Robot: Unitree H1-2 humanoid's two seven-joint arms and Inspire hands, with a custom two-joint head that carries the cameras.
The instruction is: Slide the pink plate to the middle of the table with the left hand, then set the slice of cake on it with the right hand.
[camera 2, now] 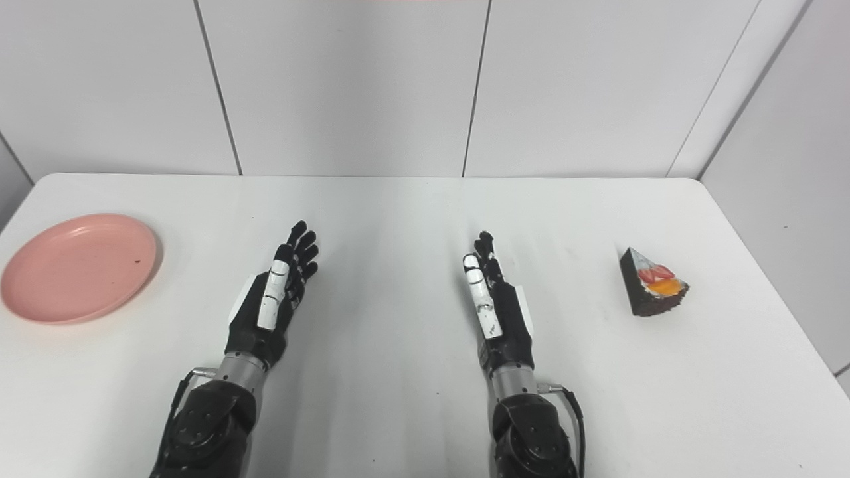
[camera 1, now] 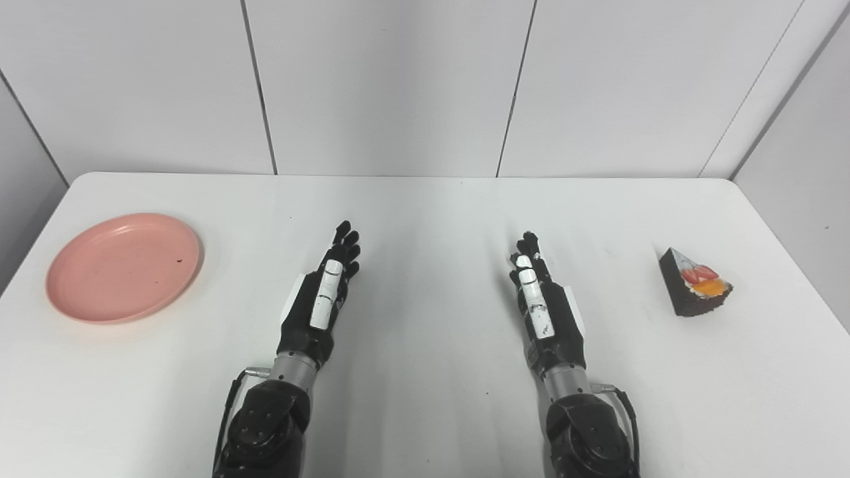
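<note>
A round pink plate [camera 1: 124, 266] lies flat at the table's far left, nothing on it. At the far right sits a wedge of dark cake [camera 1: 694, 284] topped with red and orange fruit. My left hand [camera 1: 323, 297] rests in the middle-left of the table, open, fingers stretched forward, well to the right of the plate. Standing on edge in the middle-right, my right hand [camera 1: 541, 305] is open too, apart from the cake on its right. Neither hand touches anything.
The white table [camera 1: 425, 212] ends at a white panelled wall behind. Its left and right edges run close to the plate and the cake.
</note>
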